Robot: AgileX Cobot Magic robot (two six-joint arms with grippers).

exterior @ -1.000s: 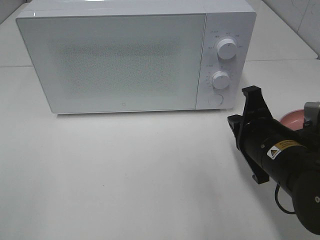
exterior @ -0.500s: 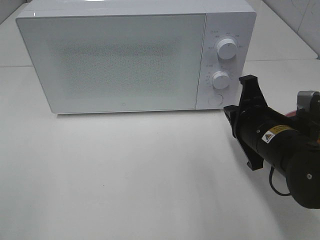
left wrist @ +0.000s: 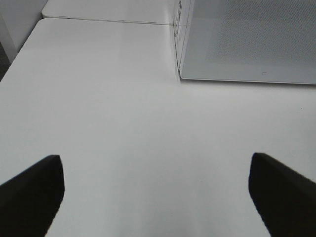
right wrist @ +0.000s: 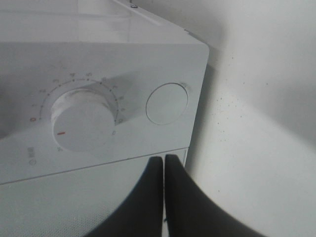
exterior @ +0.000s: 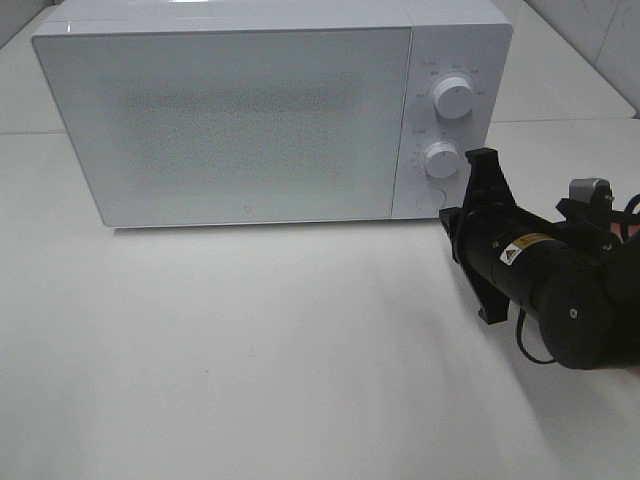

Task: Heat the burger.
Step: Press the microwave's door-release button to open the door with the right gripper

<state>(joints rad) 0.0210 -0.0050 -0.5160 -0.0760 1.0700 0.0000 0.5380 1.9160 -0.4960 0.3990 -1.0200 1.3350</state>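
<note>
I could not find the burger in any of my three views, so there were none to count, and I could not say where it sat. Nothing of it showed through the frosted door [exterior: 240,125] either.

The microwave [exterior: 270,20] stood on the table [exterior: 250,350] with that door closed. As I judged it, the door had to come open first.

That would explain the right arm [exterior: 540,280]. It reached in low at the control panel, the right jaws pressed together with nothing between them. The fingertips [right wrist: 157,168] made one blunt point just short of the round button [right wrist: 167,103] under the lower dial [right wrist: 81,118]. I took that for a poking pose, with the button as the likely door release, and I saw no contact yet.

The left jaws were spread wide and empty. Their two dark fingers [left wrist: 279,192] hung over bare table, well apart from the near corner of the microwave — parked out of the way and ready to take hold, I judged.

- Microwaves: one.
- Doors: one.
- Dials: two — the upper dial [exterior: 453,98] and the lower.
- Round buttons: one.
- Sets of jaws: two.
- Arms in the high view: one.
</note>
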